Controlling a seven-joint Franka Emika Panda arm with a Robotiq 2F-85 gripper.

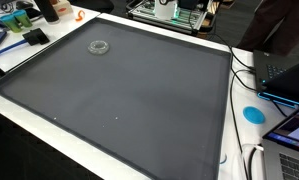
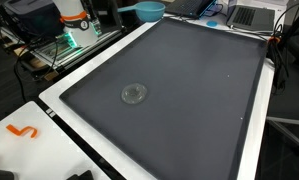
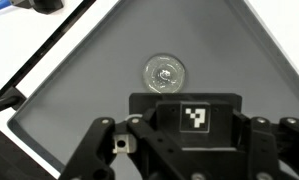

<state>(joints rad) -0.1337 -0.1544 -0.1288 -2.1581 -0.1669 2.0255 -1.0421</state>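
My gripper: caught most clearly in the wrist view, where its black body fills the near edge of the picture, with linkage arms spreading out to left and right.
Tag: a black-and-white square marker, fixed to the front of that body and facing the camera.
My fingers: the tips fall outside the wrist picture and only one exterior view shows me, but they stand apart.
Clear disc: lying flat and alone on the mat just beyond my body (apart from it, not touching). In an exterior view it sits toward the far left corner of the mat; in an exterior view it lies close to the mat's left edge.
Mat: dark grey and smooth, covering nearly the whole table top in both exterior views.
Table: white, showing as a border around the mat.
Orange hook: on the white table at the near left, off the mat and well apart from the disc.
Blue bowl: held up in the air in my gripper.
Laptop: at the near right, beside the table's edge, with cables trailing just beyond it.
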